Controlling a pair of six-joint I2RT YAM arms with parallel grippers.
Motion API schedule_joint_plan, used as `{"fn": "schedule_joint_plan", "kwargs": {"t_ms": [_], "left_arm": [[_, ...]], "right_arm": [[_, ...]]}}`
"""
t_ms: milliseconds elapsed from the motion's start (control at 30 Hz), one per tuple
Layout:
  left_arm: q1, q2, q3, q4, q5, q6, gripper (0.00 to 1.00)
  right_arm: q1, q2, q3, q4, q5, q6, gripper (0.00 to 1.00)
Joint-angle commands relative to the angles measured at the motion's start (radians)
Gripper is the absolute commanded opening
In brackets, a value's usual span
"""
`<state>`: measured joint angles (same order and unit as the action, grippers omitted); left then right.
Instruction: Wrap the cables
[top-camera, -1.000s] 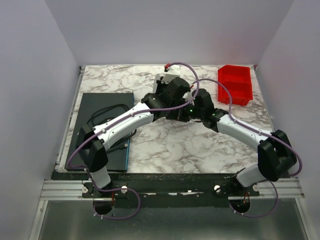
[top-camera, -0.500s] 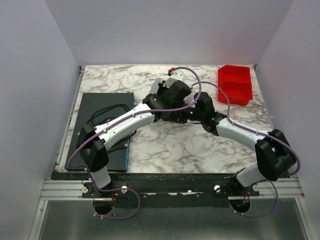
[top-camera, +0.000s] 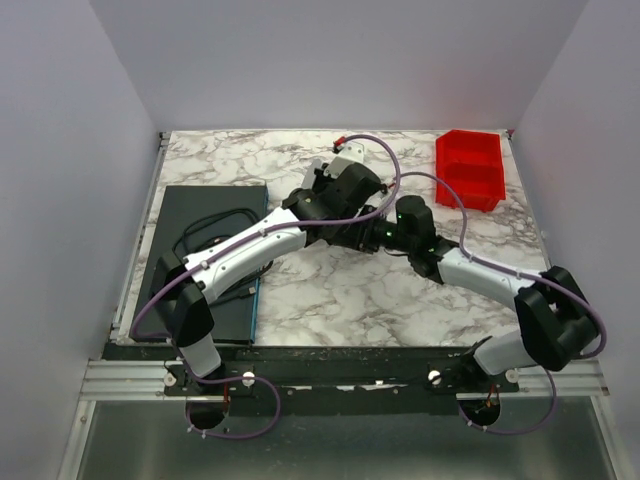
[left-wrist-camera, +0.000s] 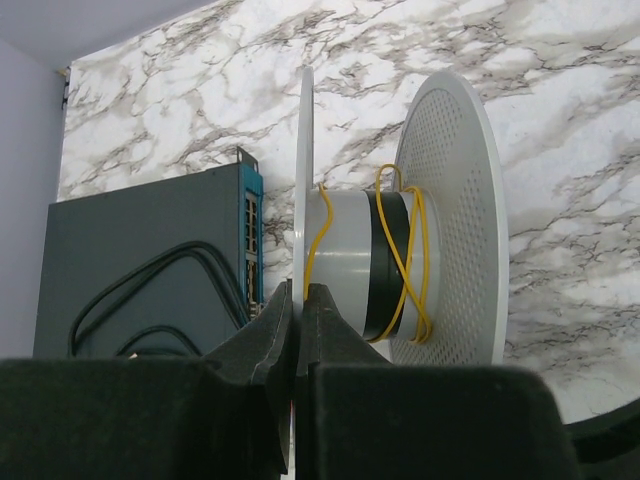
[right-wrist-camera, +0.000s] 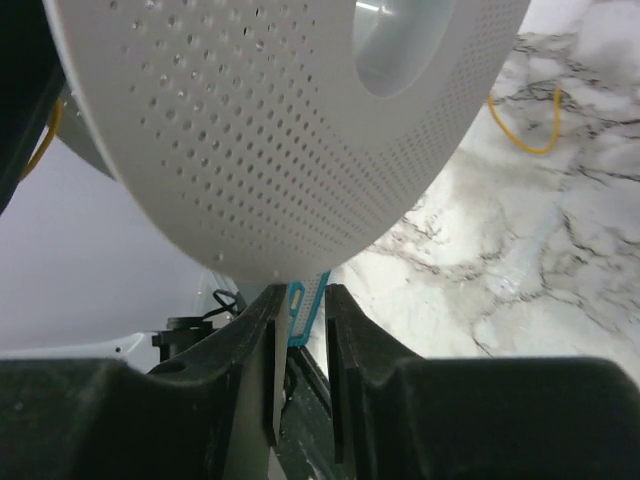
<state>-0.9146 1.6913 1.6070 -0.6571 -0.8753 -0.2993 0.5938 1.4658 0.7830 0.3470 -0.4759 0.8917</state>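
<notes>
Cables (left-wrist-camera: 401, 262): thin yellow wire lies in a few loose, crossing turns around the hub of a white reel (left-wrist-camera: 340, 262). One strand runs over the grey part of the hub and the others over a black band beside the perforated flange. In the right wrist view a further loop of the same wire (right-wrist-camera: 527, 150) lies on the marble table (right-wrist-camera: 560, 260), beyond the reel.

Reel: held off the table with its axis roughly level and its two flanges on edge.

Left gripper (left-wrist-camera: 298, 300): fingers pressed together on the rim of the thin plain flange, pinching it.

Right gripper (right-wrist-camera: 299, 296): fingers slightly open just below the lower rim of the perforated flange (right-wrist-camera: 270, 130). The rim ends above the fingertips and a narrow empty gap shows between them.

Surroundings, top view: both arms reach inward and meet over the middle of the table (top-camera: 330, 290). A dark box (top-camera: 215, 205) with a blue port face lies along the left side, carrying black cords (left-wrist-camera: 150, 290) on its top. A red bin (top-camera: 470, 170) stands at the far right corner, well apart from the arms.
</notes>
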Motion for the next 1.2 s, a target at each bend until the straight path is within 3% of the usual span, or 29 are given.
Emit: {"fn": "schedule_joint_plan", "kwargs": {"t_ms": [0,200,600,1167], "left_arm": [[-0.010,-0.038,0.006,-0.007,-0.012,-0.040,0.00],[-0.001,-0.050,0.040,-0.035,0.024,-0.082,0.00],[-0.001,-0.162,0.051,-0.027,0.070,-0.087,0.00],[-0.001,-0.243,0.040,-0.005,0.126,-0.122,0.00]], "right_arm": [[-0.007,-0.123,-0.102,0.069,0.137,-0.060,0.30],[-0.011,-0.154,-0.255,0.206,0.273,-0.061,0.44],[-0.088,0.158,-0.128,0.258,0.235,-0.043,0.50],[-0.164,0.388,-0.046,0.569,-0.059,0.293,0.53]]}}
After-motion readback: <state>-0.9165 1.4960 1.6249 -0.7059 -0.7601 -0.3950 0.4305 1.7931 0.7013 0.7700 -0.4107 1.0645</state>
